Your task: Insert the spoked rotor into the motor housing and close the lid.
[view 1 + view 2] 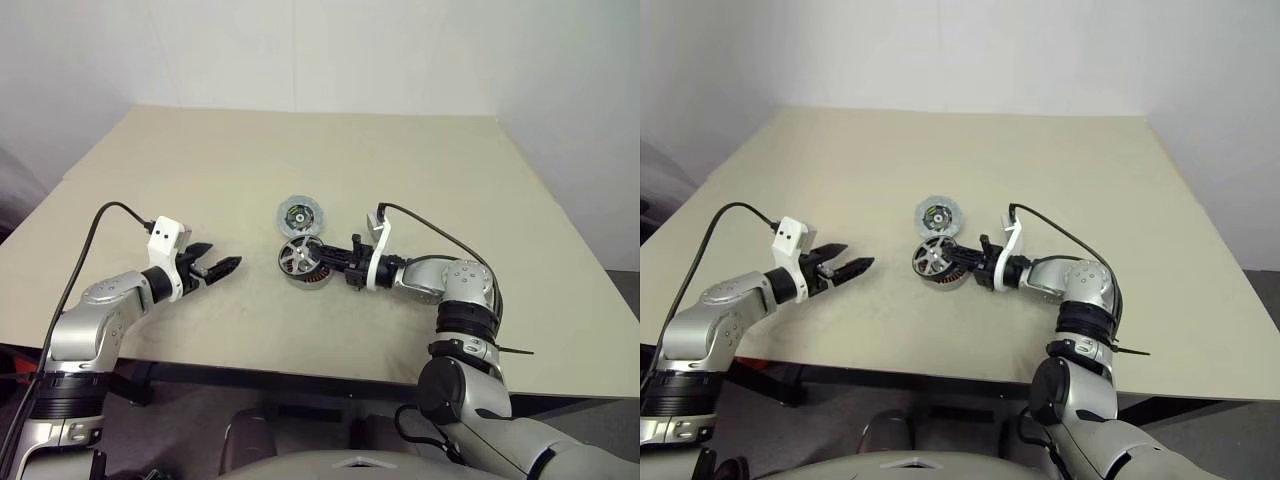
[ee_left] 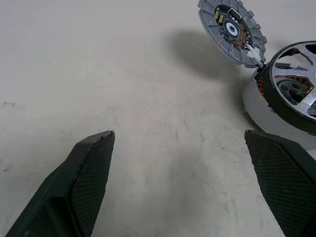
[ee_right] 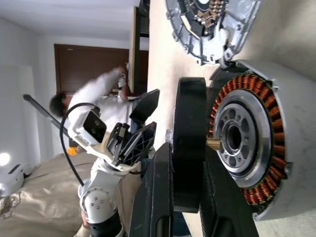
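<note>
**A:** Closest to us are the two arms. The right gripper (image 1: 335, 258) is clenched on the spoked rotor (image 1: 297, 257), fingers pinching its dark rim edge-on. The left gripper (image 1: 222, 264) just hangs there, fingers spread wide, nothing between them.

**B:** And the big pieces? Take everything from the motor housing.

**A:** The table (image 1: 200, 170) carries it all. The motor housing (image 1: 311, 271) sits on it near the middle, flat on its base, so its open face with the copper windings looks up. The rotor is held right at that open face, tilted, not seated yet. From the right wrist view its rim stands just in front of the windings, with the little brass shaft (image 3: 213, 143) at its hub aimed toward the housing's centre bore.

**B:** So the move turns on that?

**A:** I'd say so. The rotor's axis has to line up with the bore. It looks close but a touch off-centre.

**B:** The lid?

**A:** The lid (image 1: 299, 215) lies just beyond the housing, dark circuit face up, touching or nearly touching its far edge.

**B:** Which arm is nearer the housing?

**A:** The right, right against it. The left gripper is well apart on the housing's other side, pointing toward it.
</note>
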You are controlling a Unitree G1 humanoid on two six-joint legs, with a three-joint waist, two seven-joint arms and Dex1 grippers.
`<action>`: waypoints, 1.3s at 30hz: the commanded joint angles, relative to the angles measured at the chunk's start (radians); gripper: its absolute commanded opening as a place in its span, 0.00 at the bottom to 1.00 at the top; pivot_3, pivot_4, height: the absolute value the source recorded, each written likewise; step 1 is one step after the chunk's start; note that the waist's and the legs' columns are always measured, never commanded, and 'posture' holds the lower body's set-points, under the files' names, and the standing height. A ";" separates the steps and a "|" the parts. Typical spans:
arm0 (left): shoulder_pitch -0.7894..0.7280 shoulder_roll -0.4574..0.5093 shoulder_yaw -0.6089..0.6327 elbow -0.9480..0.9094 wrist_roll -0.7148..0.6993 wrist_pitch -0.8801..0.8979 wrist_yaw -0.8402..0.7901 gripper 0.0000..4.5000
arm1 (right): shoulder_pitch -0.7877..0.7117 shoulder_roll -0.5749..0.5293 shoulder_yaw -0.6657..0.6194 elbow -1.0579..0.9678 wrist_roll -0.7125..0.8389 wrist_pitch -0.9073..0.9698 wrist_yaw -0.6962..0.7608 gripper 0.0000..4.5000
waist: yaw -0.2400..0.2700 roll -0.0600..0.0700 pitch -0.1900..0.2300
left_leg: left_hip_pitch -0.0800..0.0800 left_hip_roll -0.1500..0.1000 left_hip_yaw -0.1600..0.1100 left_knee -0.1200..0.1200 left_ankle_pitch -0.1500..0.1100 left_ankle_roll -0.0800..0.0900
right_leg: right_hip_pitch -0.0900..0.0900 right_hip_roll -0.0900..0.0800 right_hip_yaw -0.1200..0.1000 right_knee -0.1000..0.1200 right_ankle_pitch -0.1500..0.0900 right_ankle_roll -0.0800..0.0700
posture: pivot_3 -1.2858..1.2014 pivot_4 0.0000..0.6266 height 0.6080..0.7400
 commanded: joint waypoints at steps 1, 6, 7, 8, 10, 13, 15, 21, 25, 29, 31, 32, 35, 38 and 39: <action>-0.009 0.013 0.025 -0.036 -0.011 -0.001 0.000 1.00 | -0.033 0.016 -0.018 -0.054 0.029 0.007 -0.027 0.08 | 0.000 0.000 0.000 | 0.000 0.000 0.000 0.000 0.000 0.000 | 0.000 0.000 0.000 0.000 0.000 0.000 | 0.52 0.00 1.00; -0.011 0.012 0.024 -0.035 -0.010 -0.002 0.000 1.00 | -0.035 0.025 -0.037 -0.056 0.029 0.017 -0.049 0.08 | 0.000 0.000 0.000 | 0.000 0.000 0.000 0.000 0.000 0.000 | 0.000 0.000 0.000 0.000 0.000 0.000 | 0.52 0.00 1.00; -0.012 0.012 0.024 -0.034 -0.010 -0.003 0.000 1.00 | -0.030 0.020 -0.027 -0.058 0.022 0.009 -0.047 0.21 | 0.000 0.000 0.000 | 0.000 0.000 0.000 0.000 0.000 0.000 | 0.000 0.000 0.000 0.000 0.000 0.000 | 0.52 0.00 1.00; -0.014 0.012 0.024 -0.033 -0.010 -0.003 0.000 1.00 | -0.024 0.016 -0.015 -0.064 0.016 0.001 -0.044 0.25 | 0.000 0.000 0.000 | 0.000 0.000 0.000 0.000 0.000 -0.001 | 0.000 0.000 0.000 0.000 0.000 0.000 | 0.52 0.00 1.00; -0.014 0.012 0.023 -0.032 -0.010 -0.004 0.000 1.00 | -0.016 0.008 0.004 -0.073 0.012 -0.009 -0.035 0.38 | 0.000 0.000 0.000 | 0.000 0.000 0.000 0.000 0.000 -0.001 | 0.000 0.000 0.000 0.000 0.000 0.000 | 0.52 0.00 1.00; -0.016 0.011 0.022 -0.030 -0.009 -0.005 -0.001 1.00 | -0.004 -0.005 0.025 -0.072 0.007 -0.025 -0.018 0.38 | 0.000 0.000 0.000 | 0.000 0.000 0.000 0.000 0.000 -0.001 | 0.000 0.000 0.000 0.001 0.000 0.000 | 0.52 0.00 1.00; -0.017 0.010 0.021 -0.028 -0.009 -0.006 -0.001 1.00 | 0.008 -0.022 0.050 -0.061 -0.003 -0.053 0.005 0.38 | 0.001 0.000 0.000 | 0.000 0.000 0.000 0.000 0.001 -0.001 | 0.000 0.000 0.000 0.001 0.000 0.000 | 0.52 0.00 1.00; -0.017 0.008 0.018 -0.027 -0.009 -0.006 -0.001 1.00 | 0.040 -0.079 0.108 -0.043 -0.004 -0.141 0.112 0.38 | 0.001 0.000 0.000 | 0.000 0.000 0.000 0.001 0.001 -0.001 | 0.000 0.000 0.000 0.002 0.000 0.000 | 0.52 0.00 1.00; -0.018 0.004 0.015 -0.027 -0.008 -0.007 -0.001 1.00 | 0.060 -0.112 0.134 -0.030 -0.004 -0.252 0.208 0.38 | 0.001 0.000 0.000 | 0.000 0.000 0.000 0.001 0.001 -0.002 | 0.000 0.000 0.000 0.002 0.000 0.000 | 0.52 0.00 1.00; -0.023 0.001 0.009 -0.024 -0.007 -0.006 -0.002 1.00 | 0.078 -0.128 0.158 -0.028 0.001 -0.322 0.285 0.38 | 0.001 0.000 0.000 | 0.000 0.000 0.000 0.001 0.001 -0.001 | 0.000 0.000 0.000 0.003 0.000 0.000 | 0.52 0.00 1.00; -0.026 0.001 0.007 -0.021 -0.006 -0.006 -0.003 1.00 | 0.081 -0.134 0.160 -0.016 -0.002 -0.360 0.311 0.38 | 0.001 0.000 0.000 | 0.000 0.000 0.000 0.001 0.001 -0.001 | 0.000 0.000 0.000 0.003 0.000 0.000 | 0.52 0.00 1.00; -0.027 0.001 0.007 -0.020 -0.006 -0.007 -0.003 1.00 | 0.082 -0.136 0.160 -0.010 -0.003 -0.376 0.320 0.38 | 0.001 0.000 0.000 | 0.000 0.000 0.000 0.002 0.001 -0.001 | 0.000 0.000 0.000 0.004 0.000 0.000 | 0.52 0.00 1.00; -0.030 0.000 0.005 -0.017 -0.005 -0.007 -0.005 1.00 | 0.087 -0.150 0.173 -0.003 -0.012 -0.456 0.383 0.38 | 0.000 -0.001 0.000 | 0.000 0.000 0.000 0.002 0.001 -0.001 | 0.000 0.000 0.000 0.004 0.000 0.000 | 0.52 0.00 1.00; -0.032 -0.001 0.004 -0.016 -0.005 -0.008 -0.007 1.00 | 0.081 -0.176 0.212 0.003 -0.047 -0.549 0.449 0.38 | 0.000 -0.001 0.000 | 0.000 0.000 0.000 0.002 0.001 -0.001 | 0.000 0.000 0.000 0.004 0.000 0.000 | 0.52 0.00 1.00; -0.032 -0.001 0.004 -0.016 -0.005 -0.007 -0.008 1.00 | 0.075 -0.183 0.227 0.004 -0.062 -0.584 0.469 0.38 | 0.000 -0.001 0.000 | 0.000 0.000 0.000 0.002 0.001 -0.001 | 0.000 0.000 0.000 0.004 0.000 0.000 | 0.52 0.00 1.00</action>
